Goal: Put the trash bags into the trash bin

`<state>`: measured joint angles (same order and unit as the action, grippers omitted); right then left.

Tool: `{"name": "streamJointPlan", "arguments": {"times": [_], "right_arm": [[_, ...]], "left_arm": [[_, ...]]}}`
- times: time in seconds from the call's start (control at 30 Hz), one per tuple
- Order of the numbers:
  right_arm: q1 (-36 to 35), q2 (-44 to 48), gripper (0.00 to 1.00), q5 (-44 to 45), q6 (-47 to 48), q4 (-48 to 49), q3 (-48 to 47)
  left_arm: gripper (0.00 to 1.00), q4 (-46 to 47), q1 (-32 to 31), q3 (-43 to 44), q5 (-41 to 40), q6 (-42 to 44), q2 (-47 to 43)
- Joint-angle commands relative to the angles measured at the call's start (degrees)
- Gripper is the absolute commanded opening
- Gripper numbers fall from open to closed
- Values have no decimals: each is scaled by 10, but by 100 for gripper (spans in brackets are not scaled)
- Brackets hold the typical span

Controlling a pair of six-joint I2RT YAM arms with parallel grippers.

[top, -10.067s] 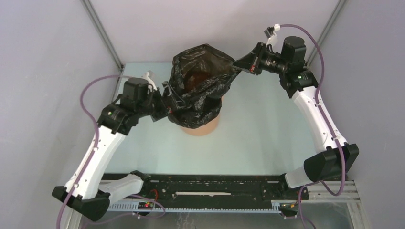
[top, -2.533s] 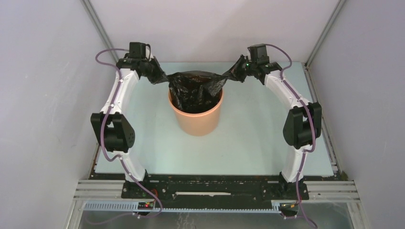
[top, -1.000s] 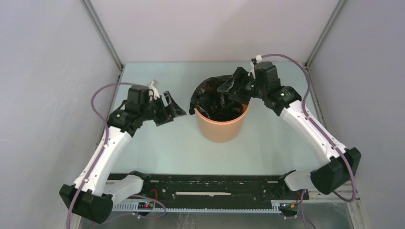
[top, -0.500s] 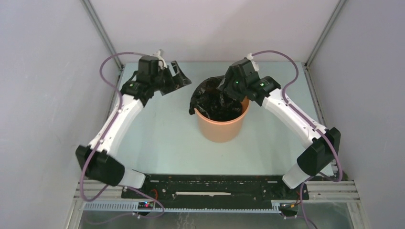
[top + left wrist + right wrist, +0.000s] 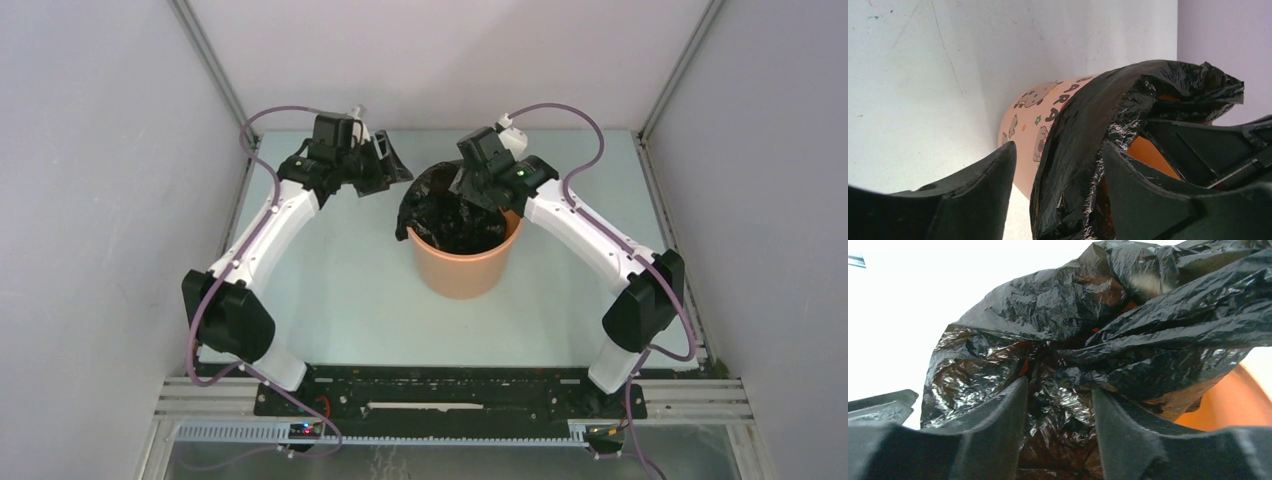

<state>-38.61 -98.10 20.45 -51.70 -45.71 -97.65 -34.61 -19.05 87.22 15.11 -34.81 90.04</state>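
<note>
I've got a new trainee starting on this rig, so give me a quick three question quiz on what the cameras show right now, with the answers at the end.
1. Fill in: the left fingers stand ____ (open or shut).
2. True or false: the black trash bag lies wholly inside the orange bin.
3. Which hangs over the bin's mouth? A, the left fingers. B, the right fingers. C, neither.

Key
1. Open.
2. False: a flap hangs outside the rim on the left arm's side.
3. B.
</note>
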Motion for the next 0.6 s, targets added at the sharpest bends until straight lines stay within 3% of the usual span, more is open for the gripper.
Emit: {"name": "streamJointPlan", "arguments": {"times": [0.0, 0.17, 0.3, 0.57], "right_arm": [[-3, -7, 55, 48, 10, -6, -24], [9, 7, 22, 16, 32, -5, -32], [39, 63, 0, -101, 57, -3, -22], [166, 216, 0, -395, 36, 77, 152]], "left_arm": [[71, 5, -4, 4, 21, 21, -18], [83, -22, -3, 30, -2, 45, -41], [89, -17, -5, 31, 21, 48, -58], [86, -10, -24, 27, 62, 55, -33]]}}
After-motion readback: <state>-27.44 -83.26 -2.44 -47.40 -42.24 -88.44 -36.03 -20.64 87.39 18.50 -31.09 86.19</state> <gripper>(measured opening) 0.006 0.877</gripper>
